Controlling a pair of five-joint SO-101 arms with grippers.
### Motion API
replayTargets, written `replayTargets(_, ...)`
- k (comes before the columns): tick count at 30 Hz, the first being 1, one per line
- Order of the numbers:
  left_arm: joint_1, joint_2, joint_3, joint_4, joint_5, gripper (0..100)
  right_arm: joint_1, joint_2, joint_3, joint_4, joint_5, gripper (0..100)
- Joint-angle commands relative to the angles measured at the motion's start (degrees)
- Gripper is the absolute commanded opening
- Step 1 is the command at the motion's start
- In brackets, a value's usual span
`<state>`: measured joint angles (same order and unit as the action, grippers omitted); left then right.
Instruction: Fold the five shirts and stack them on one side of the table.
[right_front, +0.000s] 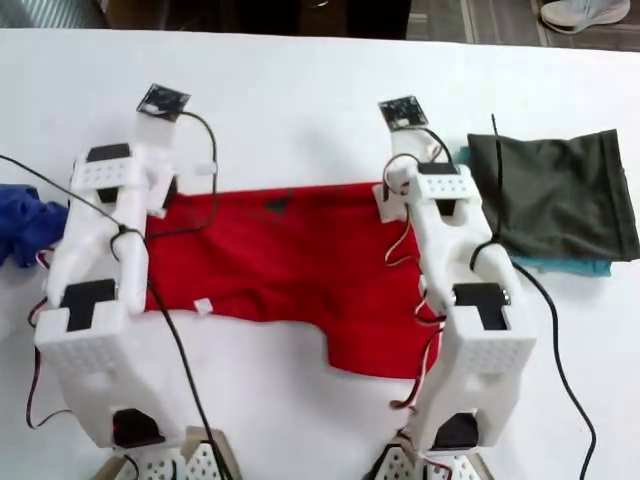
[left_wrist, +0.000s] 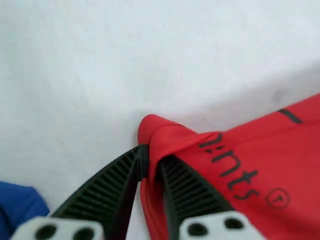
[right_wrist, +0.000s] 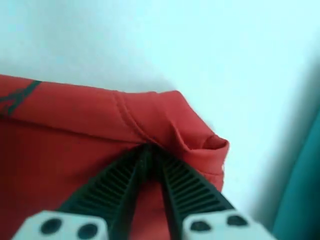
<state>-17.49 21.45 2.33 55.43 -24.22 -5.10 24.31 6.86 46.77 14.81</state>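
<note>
A red shirt (right_front: 290, 260) lies spread across the middle of the white table, between the two arms. My left gripper (left_wrist: 150, 160) is shut on the red shirt's (left_wrist: 240, 170) far left corner, with the fabric bunched between the black fingers. My right gripper (right_wrist: 149, 150) is shut on the far right corner of the red shirt (right_wrist: 75, 130), pinching its hem. A folded dark green shirt (right_front: 555, 195) lies on a teal shirt (right_front: 565, 266) at the right side. A crumpled blue shirt (right_front: 25, 225) sits at the left edge.
The white table (right_front: 300, 90) stretches bare beyond the red shirt. Cables run down from both arms over the shirt. A person's shoe (right_front: 585, 12) stands on the floor beyond the far right table edge.
</note>
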Motion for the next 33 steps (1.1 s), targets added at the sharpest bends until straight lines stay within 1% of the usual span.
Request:
replayTargets(1, -2.5, -0.5, -2.4, -0.7, -1.9, 3, 3.0, -0.3, -1.8, 2.2, 0.2, 2.0)
replayTargets(4, -2.5, -1.1, -2.5, -0.6, -2.1, 3, 3.2, -0.5, -1.8, 5.1, 0.3, 2.0)
replayTargets(6, -2.5, -1.1, -4.4, -0.1, -1.9, 4, 3.1, -0.8, -1.8, 5.8, 1.8, 2.0)
replayTargets(8, -2.4, -1.3, -8.7, 3.2, -1.8, 8, 3.0, -2.8, -1.8, 4.8, 3.1, 2.0)
replayTargets(10, -2.1, -1.2, -14.0, 6.4, -1.8, 15, 3.1, -6.4, -1.8, 4.3, 3.3, 2.0)
replayTargets(12, -2.1, -0.6, -18.7, 8.0, -1.7, 21, 3.1, -10.9, -1.5, 4.1, 3.3, 2.0)
replayTargets(13, -2.1, -0.4, -19.3, 7.6, -1.5, 21, 2.9, -13.1, -1.3, 4.3, 3.3, 2.0)
replayTargets(16, -1.1, 2.5, -19.6, 4.0, 0.8, 20, 2.6, -17.3, -0.1, 4.1, 3.0, 2.0)
replayTargets(20, 1.3, 9.1, -19.7, -0.4, 4.0, 18, 0.6, -18.3, 3.7, 4.0, 3.0, 2.0)
replayTargets(25, 2.9, 14.9, -19.7, -3.8, 5.5, 18, -2.4, -18.3, 11.3, -2.3, 3.2, 2.0)
replayTargets(28, 2.0, 14.4, -19.9, -1.6, 5.5, 18, -4.1, -18.3, 15.6, -5.2, 3.3, 2.0)
replayTargets(33, 0.4, 9.7, -26.9, 9.3, 5.4, 18, -3.8, -18.3, 19.4, -7.4, 3.3, 2.0)
